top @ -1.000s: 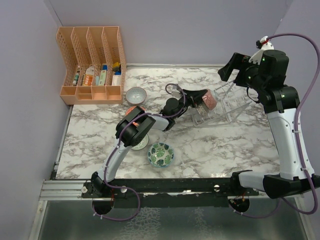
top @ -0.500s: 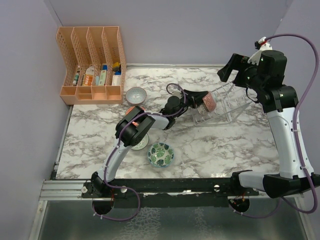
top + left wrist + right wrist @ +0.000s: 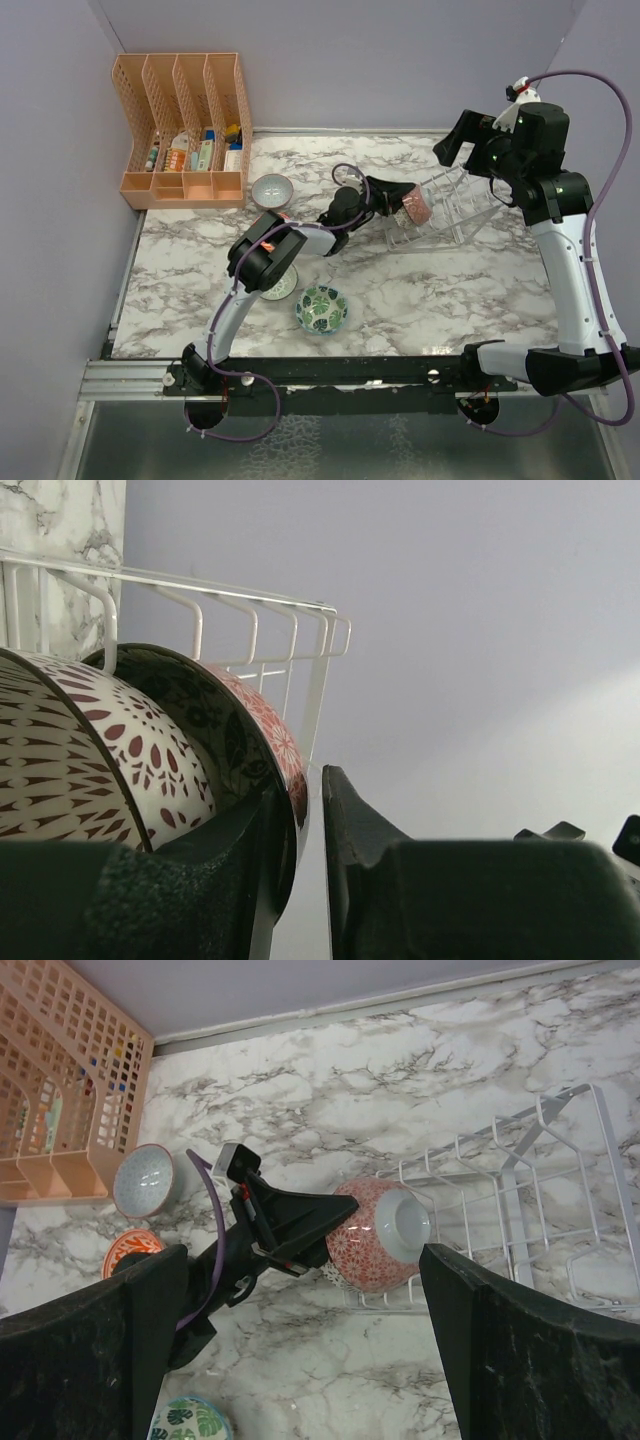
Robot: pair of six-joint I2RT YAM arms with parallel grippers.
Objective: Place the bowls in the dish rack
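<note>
The black left gripper (image 3: 335, 1235) is opening around the rim of a red-patterned ceramic bowl (image 3: 385, 1235). The bowl stands on edge in a white wire rack (image 3: 510, 1195).

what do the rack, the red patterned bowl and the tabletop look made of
Dish rack: thin pale rods, coated wire or plastic; cannot tell which. Red-patterned bowl: likely glazed ceramic, smooth patterned surface, plain foot ring. Tabletop: marble-look, grey veins on white; real stone or laminate unclear.
</note>
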